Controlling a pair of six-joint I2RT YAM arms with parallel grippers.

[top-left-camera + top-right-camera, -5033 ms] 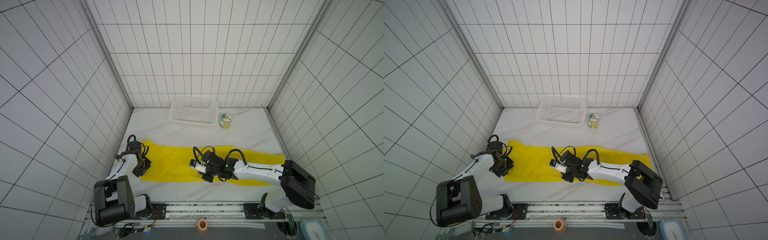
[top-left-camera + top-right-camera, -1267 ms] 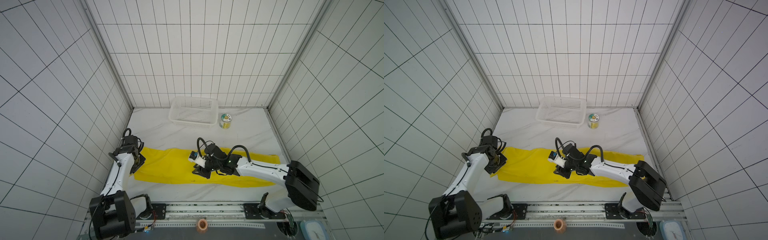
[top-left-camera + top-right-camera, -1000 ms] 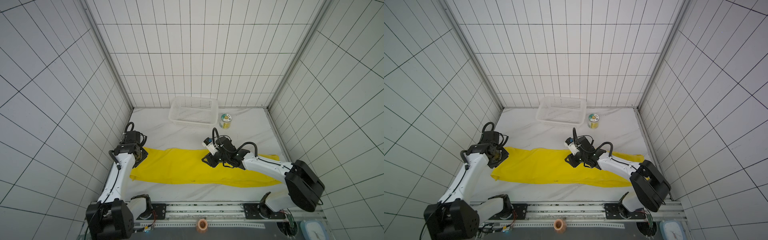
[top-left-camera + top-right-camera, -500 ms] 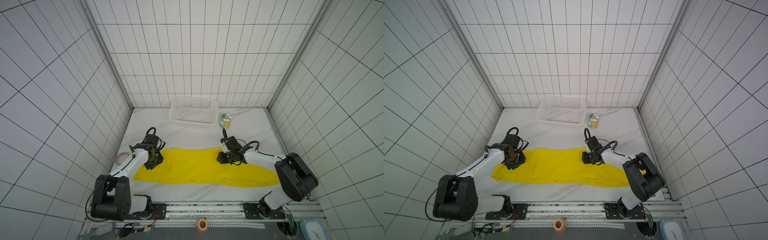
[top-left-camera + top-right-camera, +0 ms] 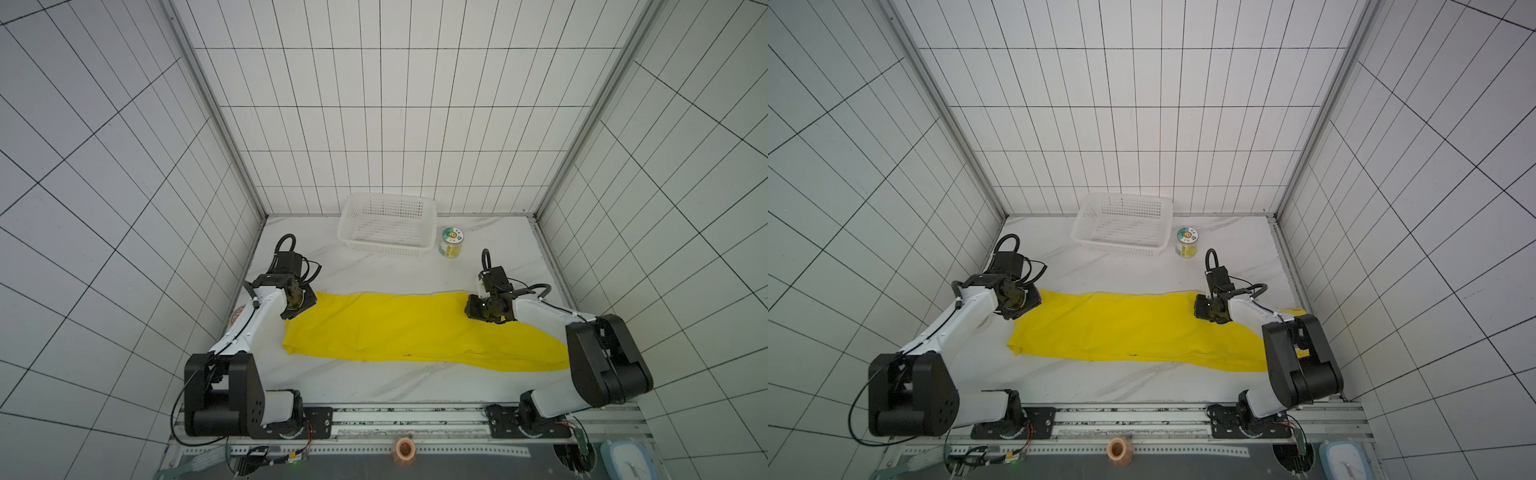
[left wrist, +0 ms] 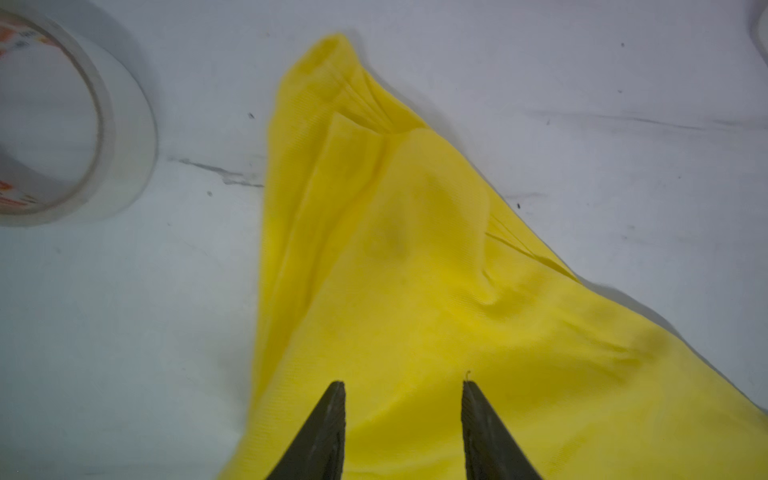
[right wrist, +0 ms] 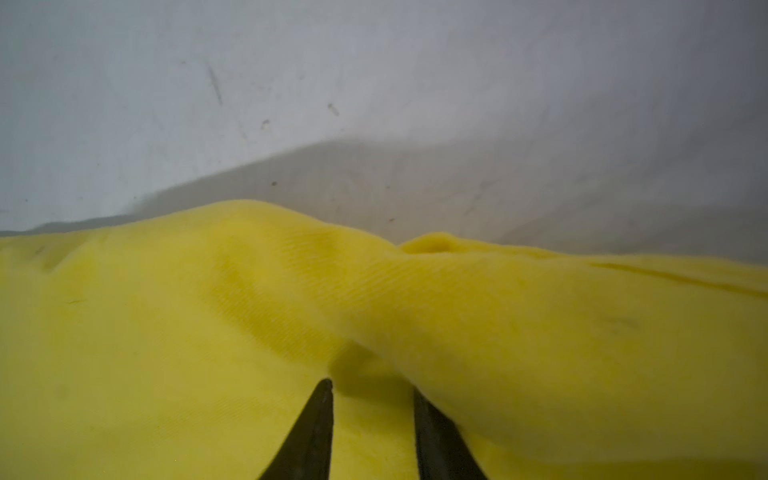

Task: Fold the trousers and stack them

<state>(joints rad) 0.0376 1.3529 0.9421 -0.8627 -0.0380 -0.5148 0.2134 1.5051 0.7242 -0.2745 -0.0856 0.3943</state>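
Note:
The bright yellow trousers (image 5: 395, 328) (image 5: 1121, 328) lie flat across the white table, lengthwise from left to right. My left gripper (image 5: 306, 305) (image 5: 1034, 305) is at their far left corner. In the left wrist view this gripper (image 6: 403, 384) stands open, its two dark fingers apart well above the cloth (image 6: 415, 270). My right gripper (image 5: 473, 311) (image 5: 1200, 311) is at their far edge, well short of the right end. The right wrist view shows the gripper (image 7: 372, 384) part open at a fold of the trousers (image 7: 249, 311), and cloth bulges over one finger.
A white perforated basket (image 5: 386, 248) stands at the back of the table with a small can (image 5: 451, 242) to its right. A roll of clear tape (image 6: 83, 124) lies on the table close to the trousers' left end. Tiled walls enclose three sides.
Both grippers moved toward the back of the table with the trousers' far edge; the right one also swung from the middle to the right. The cloth lies about as wide as before. The left jaws have parted.

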